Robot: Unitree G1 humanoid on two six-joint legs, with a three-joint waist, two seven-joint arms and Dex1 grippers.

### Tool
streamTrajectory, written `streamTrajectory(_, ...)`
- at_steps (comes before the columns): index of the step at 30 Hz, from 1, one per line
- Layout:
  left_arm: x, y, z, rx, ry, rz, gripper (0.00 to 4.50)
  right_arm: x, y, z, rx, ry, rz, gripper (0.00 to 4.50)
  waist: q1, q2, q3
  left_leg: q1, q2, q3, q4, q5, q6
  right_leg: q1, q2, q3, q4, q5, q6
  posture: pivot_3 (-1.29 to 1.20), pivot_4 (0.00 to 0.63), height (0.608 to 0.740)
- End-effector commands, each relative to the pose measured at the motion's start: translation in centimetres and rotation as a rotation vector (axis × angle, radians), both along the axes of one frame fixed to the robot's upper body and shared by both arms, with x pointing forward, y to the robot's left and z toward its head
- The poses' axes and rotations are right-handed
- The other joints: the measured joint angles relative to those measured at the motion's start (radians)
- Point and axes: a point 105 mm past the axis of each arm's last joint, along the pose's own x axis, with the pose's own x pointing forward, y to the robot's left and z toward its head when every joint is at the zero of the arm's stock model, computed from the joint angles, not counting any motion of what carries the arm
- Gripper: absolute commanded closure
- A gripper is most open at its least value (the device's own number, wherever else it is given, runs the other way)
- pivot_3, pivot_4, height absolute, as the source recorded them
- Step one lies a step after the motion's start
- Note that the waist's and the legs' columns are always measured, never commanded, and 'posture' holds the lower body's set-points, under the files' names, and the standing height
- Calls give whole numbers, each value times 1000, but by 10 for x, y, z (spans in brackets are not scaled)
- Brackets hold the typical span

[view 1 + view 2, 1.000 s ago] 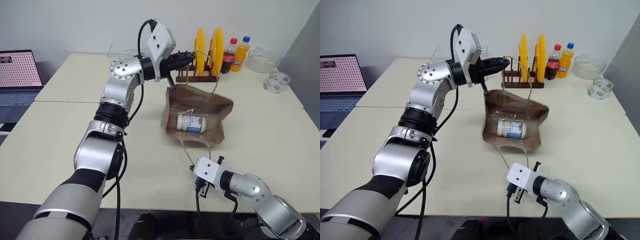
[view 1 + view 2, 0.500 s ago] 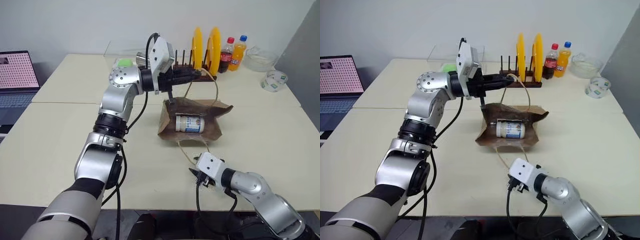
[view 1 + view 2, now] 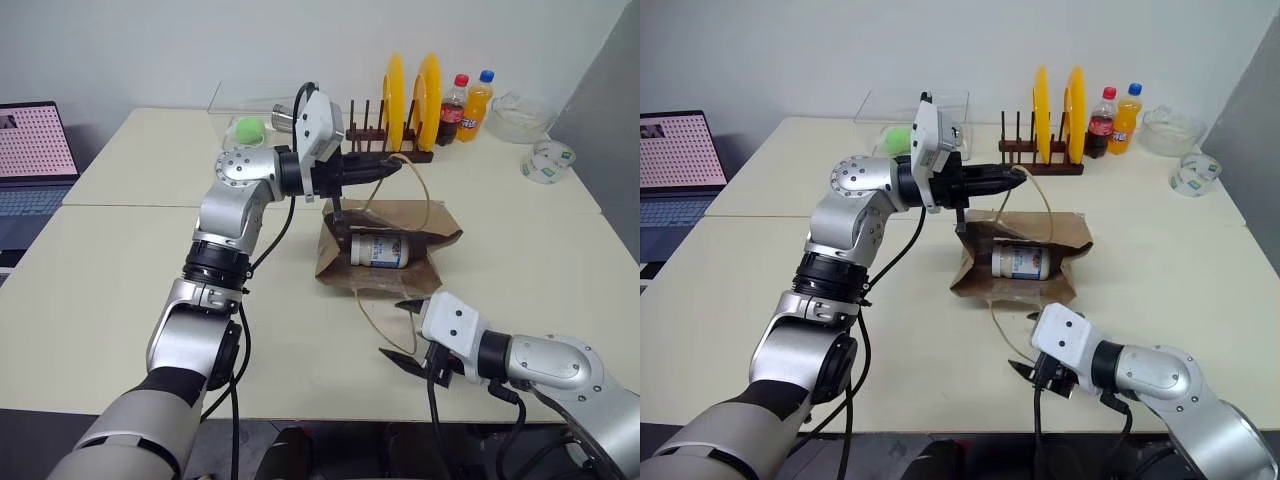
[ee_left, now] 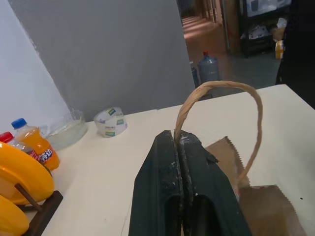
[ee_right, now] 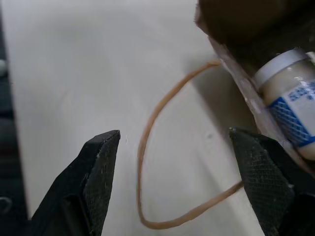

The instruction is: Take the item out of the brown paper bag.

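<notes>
Now, starting at the left: your left hand [image 3: 395,164] is clamped on the far loop handle [image 4: 231,105] of the brown paper bag [image 3: 436,219], fingers pressed together with the twisted paper pinched between them, holding that side of the mouth lifted off the counter [image 3: 120,270]. The bag lies near the middle of the counter, its mouth facing you, and the other handle [image 5: 152,162] trails loose on the surface toward the near edge.

Inside, the item [image 3: 379,250] lies on its side on the bag's lower wall, just within the opening, cap toward the left. It looks like a small, rigid plastic bottle, probably light, with a smooth label that may be a bit slippery. Being round, it will likely roll if nudged on its side, and the paper beneath is soft and creased, so it gives little support.

To the right and near, your right hand [image 3: 408,329] hovers low over the counter, fingers [image 5: 96,177] spread wide apart and empty, pointing left across the counter just in front of the bag, with the loose handle lying between them.

You'd do best to take the bottle across its body, at the labelled middle, rather than by the cap, and to clear the loose handle on the way in. Keep the far handle raised, or the mouth may sag.
</notes>
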Motion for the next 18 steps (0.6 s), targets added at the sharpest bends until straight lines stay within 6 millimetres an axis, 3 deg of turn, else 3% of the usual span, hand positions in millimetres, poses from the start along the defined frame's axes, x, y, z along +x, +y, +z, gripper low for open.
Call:
streamTrajectory(1, -9, -4, 7, -13, -37, -39, 4500, -10, 8, 26, 118, -43, 53, 796, 0, 0, 0, 0, 0, 0, 0, 0, 0, 0, 0, 0, 0, 0, 0, 0, 150, 740)
streamTrajectory(3, -9, -3, 7, -12, -35, -39, 4500, -8, 8, 33, 162, -46, 36, 796, 0, 0, 0, 0, 0, 0, 0, 0, 0, 0, 0, 0, 0, 0, 0, 0, 150, 740)
streamTrajectory(6, -7, -3, 7, -14, -32, -37, 4500, 11, 9, 43, 232, -81, -44, 796, -3, 0, 0, 0, 0, 0, 0, 0, 0, 0, 0, 0, 0, 0, 0, 0, 150, 740)
streamTrajectory(12, -6, -2, 13, -24, -41, -42, 4500, 79, 8, 43, 164, -162, -265, 796, -10, 0, 0, 1, 0, 1, 0, 0, 0, -1, 0, 1, 3, 0, 0, 0, 150, 740)
streamTrajectory(16, -6, -1, 14, -24, -47, -39, 4500, 101, 8, 36, 95, -197, -332, 796, -15, 0, 0, 0, 0, 1, 0, 1, -2, -4, 0, 1, 5, 0, 0, 0, 150, 740)
streamTrajectory(18, -6, -1, 14, -25, -49, -39, 4500, 108, 6, 31, 49, -221, -351, 411, -15, 0, 0, -1, 0, 1, 0, 1, -2, -5, 0, 1, 4, 0, 0, 0, 150, 740)
